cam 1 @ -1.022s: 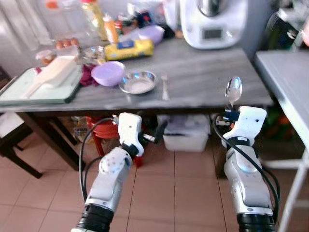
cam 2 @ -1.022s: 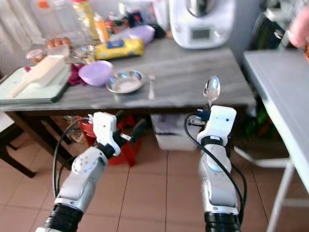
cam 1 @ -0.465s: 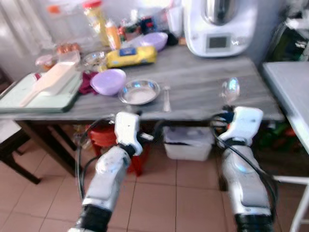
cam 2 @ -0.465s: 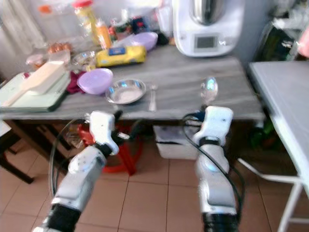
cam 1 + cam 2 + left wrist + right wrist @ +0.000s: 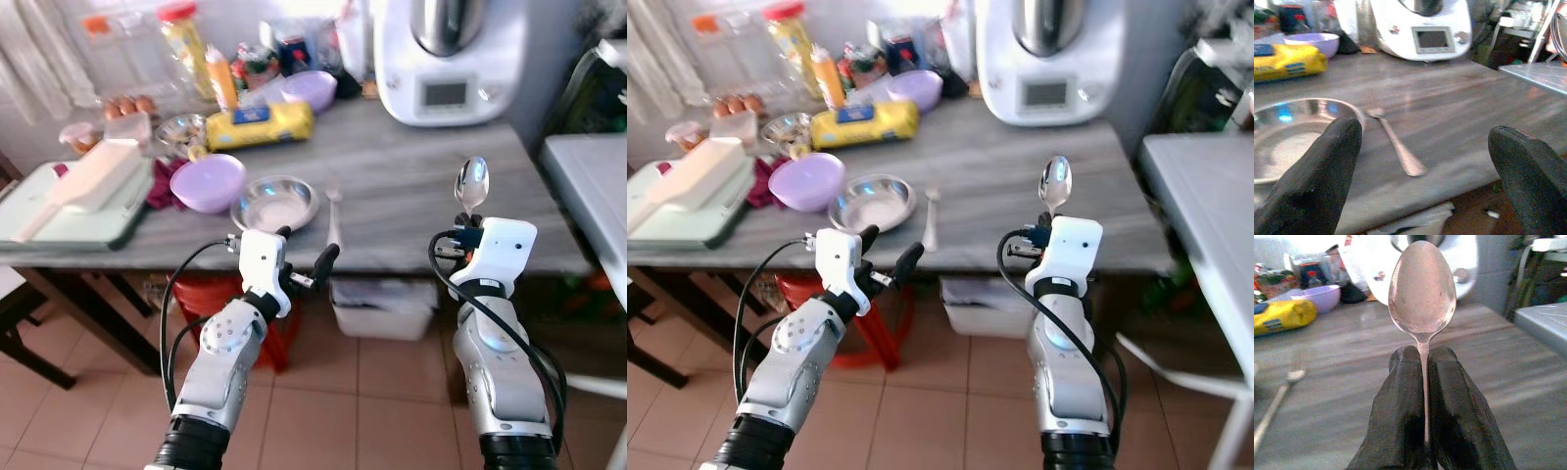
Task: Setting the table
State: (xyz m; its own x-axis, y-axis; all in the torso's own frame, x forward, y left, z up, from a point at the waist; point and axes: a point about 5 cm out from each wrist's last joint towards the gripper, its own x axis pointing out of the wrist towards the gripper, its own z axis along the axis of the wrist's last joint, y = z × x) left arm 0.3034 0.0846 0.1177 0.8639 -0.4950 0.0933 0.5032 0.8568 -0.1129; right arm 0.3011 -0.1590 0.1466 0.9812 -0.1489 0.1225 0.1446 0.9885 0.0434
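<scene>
My right gripper (image 5: 1422, 360) is shut on the handle of a metal spoon (image 5: 471, 183), which it holds upright with the bowl up. It hovers just before the grey table's front edge (image 5: 411, 257), at the right. My left gripper (image 5: 306, 249) stands open with nothing in it at the front edge, just short of a steel bowl (image 5: 276, 202). A fork (image 5: 334, 208) lies right of that bowl, head pointing away from me. In the left wrist view the fork (image 5: 1396, 144) lies between the two spread fingers (image 5: 1327, 166).
A purple bowl (image 5: 208, 182), a yellow packet (image 5: 260, 124), a green tray (image 5: 69, 206), bottles and a white kitchen machine (image 5: 446, 54) crowd the table's back and left. A second table (image 5: 588, 176) stands at right. Underneath are a red stool (image 5: 201, 294) and a white bin (image 5: 382, 308).
The whole view has shifted and the table now looks nearer. My right gripper still holds the spoon upright. My left gripper stays open and now sits at the table's front edge.
</scene>
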